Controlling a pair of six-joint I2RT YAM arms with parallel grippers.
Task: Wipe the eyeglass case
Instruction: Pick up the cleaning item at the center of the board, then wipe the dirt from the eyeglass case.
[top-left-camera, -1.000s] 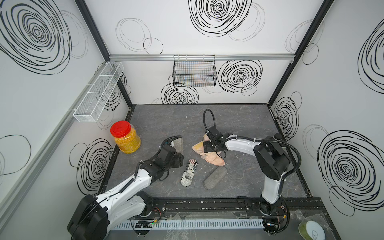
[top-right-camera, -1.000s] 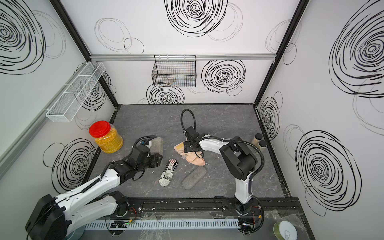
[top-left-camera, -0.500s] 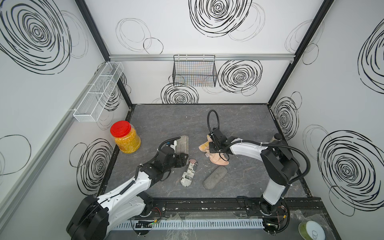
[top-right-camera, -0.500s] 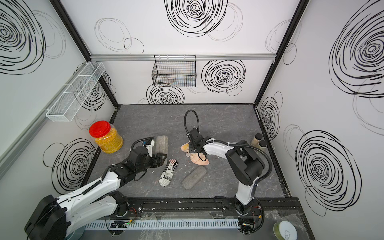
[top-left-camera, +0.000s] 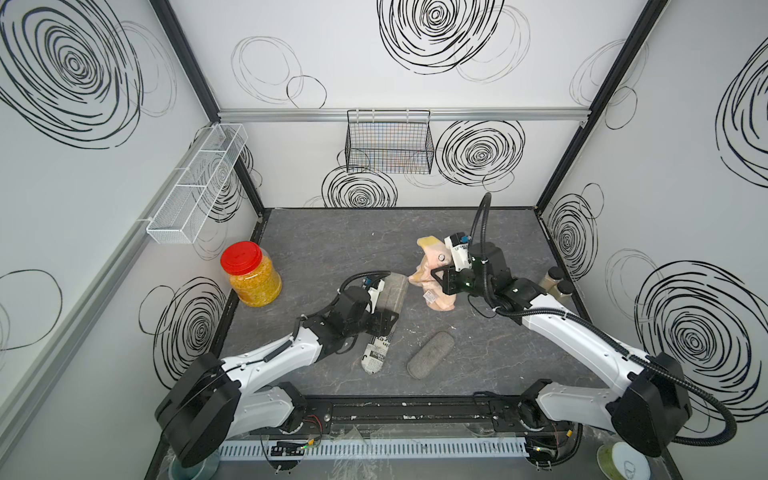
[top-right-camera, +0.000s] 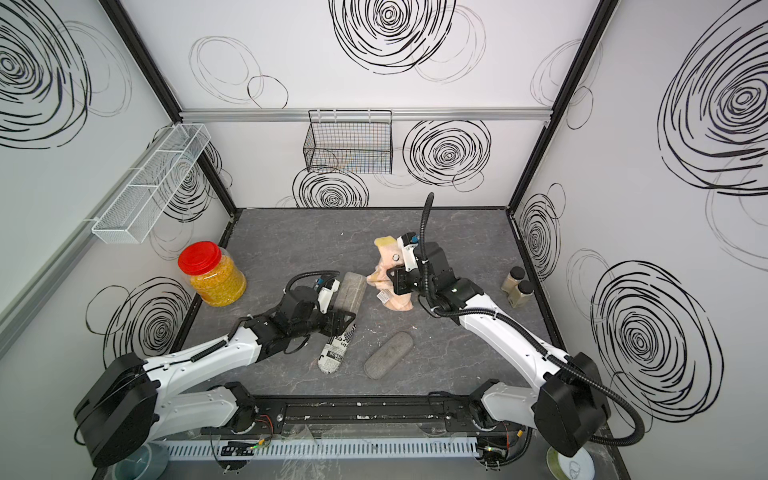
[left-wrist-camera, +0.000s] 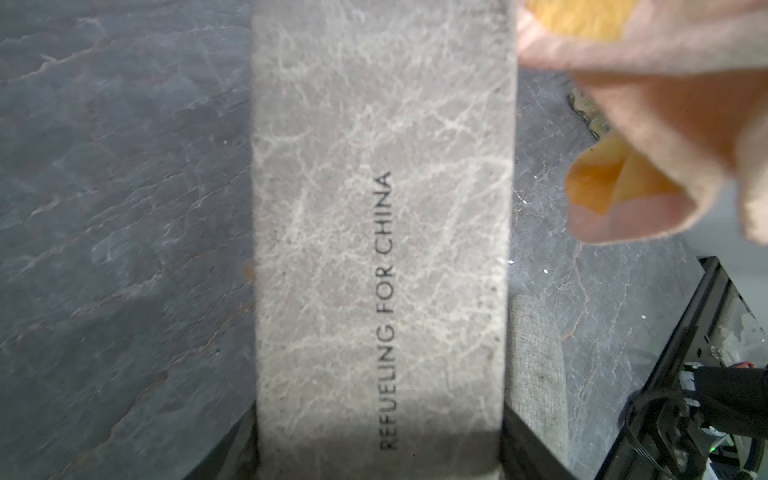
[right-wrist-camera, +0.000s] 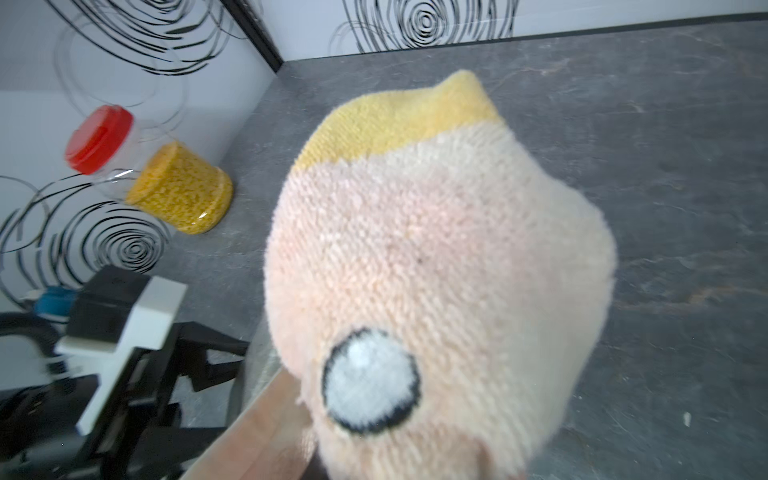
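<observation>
grey case (top-left-camera: 394, 289) aloft in left pincer (top-left-camera: 384, 319), cloth (top-left-camera: 430, 259) in right pincer (top-left-camera: 441, 279).

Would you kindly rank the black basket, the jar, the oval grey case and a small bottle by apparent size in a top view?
Largest to smallest:
1. black basket
2. jar
3. oval grey case
4. small bottle
The basket hangs up on the wall, likely about as far from the camera as the rest, so its lead is hardly from nearness.

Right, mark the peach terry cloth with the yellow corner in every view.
Top view: peach terry cloth, centre of the scene.
Top view: same spot.
Left wrist: at a corner, beside the grey leather eyeglass case.
Right wrist: fills the centre.
Landmark: that case, beside it in both top views too.
</observation>
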